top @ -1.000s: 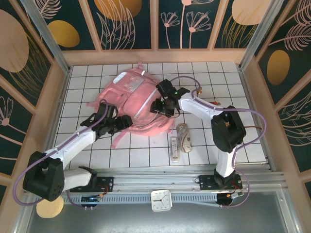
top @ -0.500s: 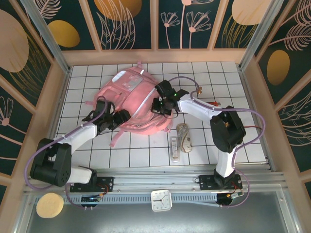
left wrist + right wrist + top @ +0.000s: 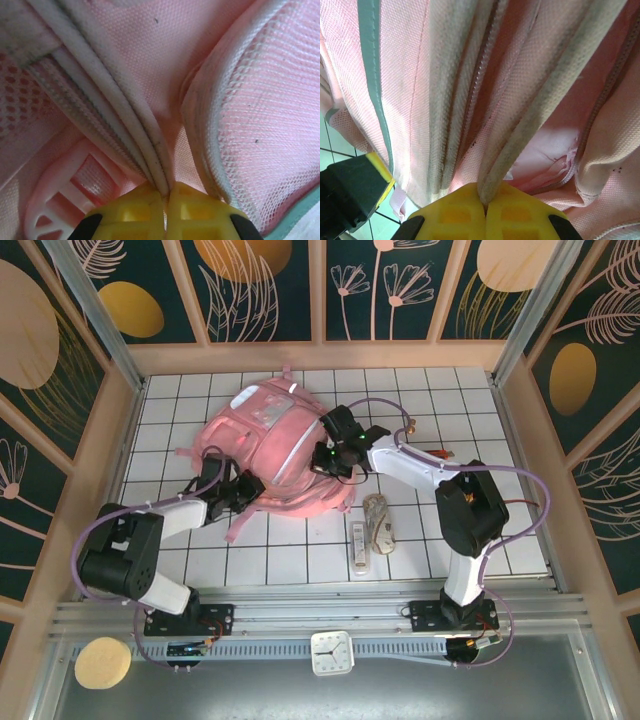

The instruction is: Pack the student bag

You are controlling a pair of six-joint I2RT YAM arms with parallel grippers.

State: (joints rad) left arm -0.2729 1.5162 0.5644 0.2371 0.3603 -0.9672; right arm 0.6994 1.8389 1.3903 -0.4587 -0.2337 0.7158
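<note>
The student bag [image 3: 270,445], a large soft pink backpack, lies on the white tiled table left of centre. My left gripper [image 3: 252,489] is at the bag's near left edge. In the left wrist view this gripper [image 3: 166,192] is shut, its yellow fingers [image 3: 130,215] pinching a pale piped seam of the bag [image 3: 150,75]. My right gripper [image 3: 323,462] is at the bag's right side. In the right wrist view the gripper [image 3: 485,201] is shut on a pale piped edge of the bag [image 3: 540,95], beside an open zip with the pink lining showing.
A small tan patterned pouch and a white stick-like item [image 3: 359,545] lie right of the bag, near the right arm. A small clock [image 3: 331,652] and a yellow disc [image 3: 103,662] sit below the table's front rail. Wooden walls [image 3: 330,356] enclose the table.
The left arm has moved down and its gripper has shut on the bag's left edge. The right gripper has shut on the bag's right edge.
</note>
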